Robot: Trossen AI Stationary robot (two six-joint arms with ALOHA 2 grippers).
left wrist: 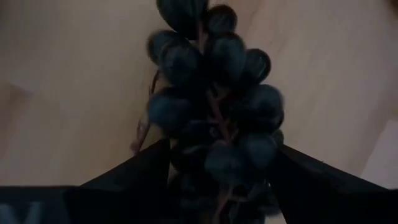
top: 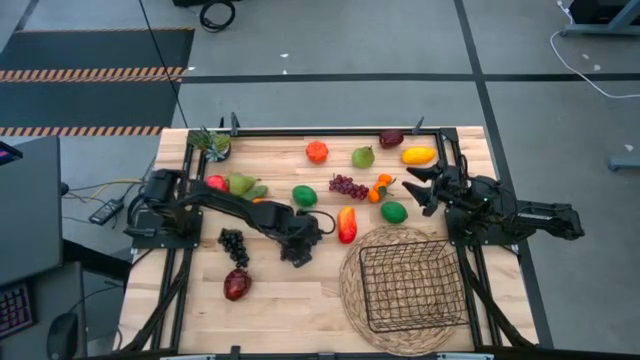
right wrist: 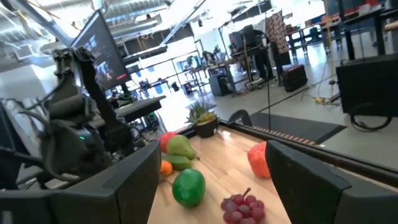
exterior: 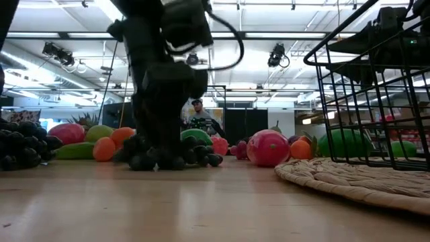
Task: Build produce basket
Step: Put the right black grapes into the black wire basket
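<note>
Grapes [left wrist: 214,118] fill your left gripper [top: 300,250], fingers part open around them, left of basket [top: 410,285] | right gripper [top: 425,190] open, empty | risk: loose bunch slips mid-carry.

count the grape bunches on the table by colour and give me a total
black grape bunches: 2, the free bunch and the bunch between the open fingers of the left gripper
reddish-purple bunch: 1
total: 3
</note>
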